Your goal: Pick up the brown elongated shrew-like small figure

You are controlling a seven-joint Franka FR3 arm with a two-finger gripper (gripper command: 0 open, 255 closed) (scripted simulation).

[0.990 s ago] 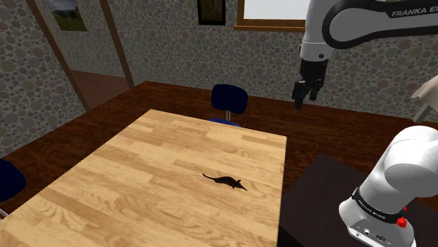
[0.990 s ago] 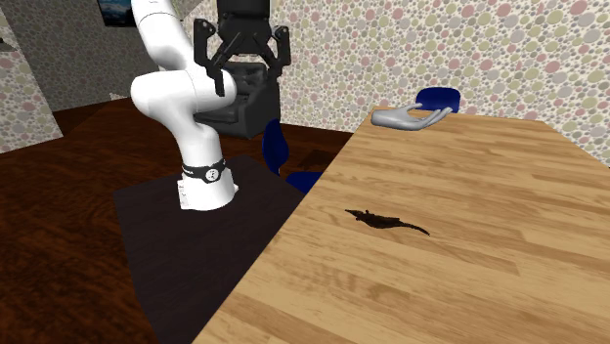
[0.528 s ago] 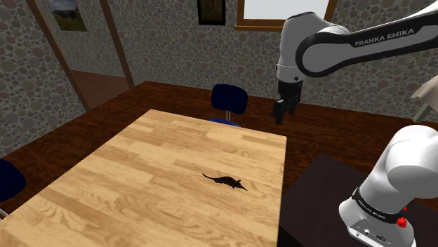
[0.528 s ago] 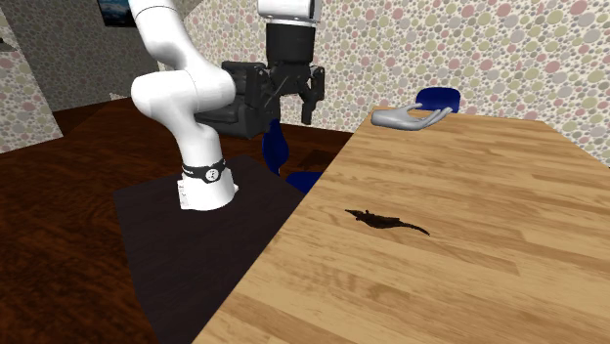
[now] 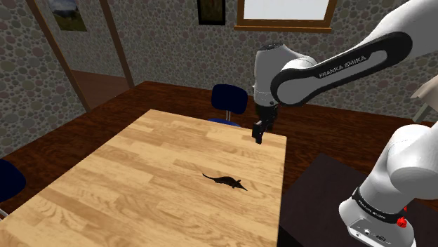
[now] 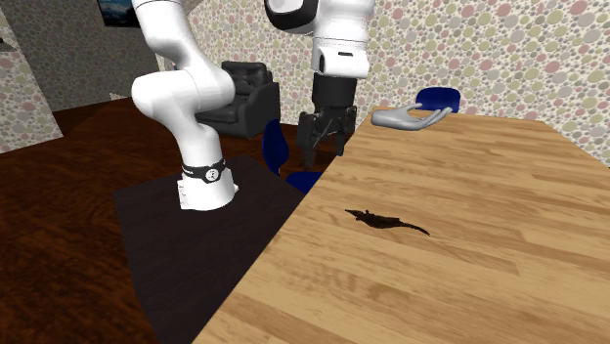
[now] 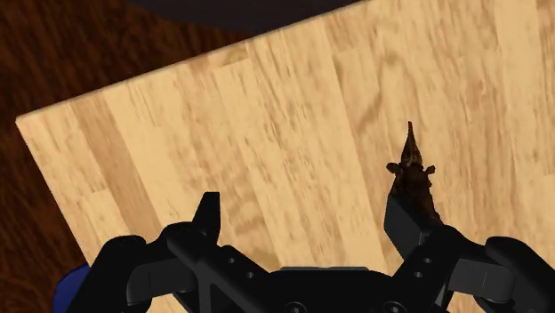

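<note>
Wooden table [image 5: 140, 175] under the spread, empty hand [image 7: 302, 209].

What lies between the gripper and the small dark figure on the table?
In the shoulder view, just bare table lies between the gripper and the figure.

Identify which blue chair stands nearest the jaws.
The chair at the table's far end in the shoulder view, close beside the jaws; the other chair sits at that view's lower left.
</note>
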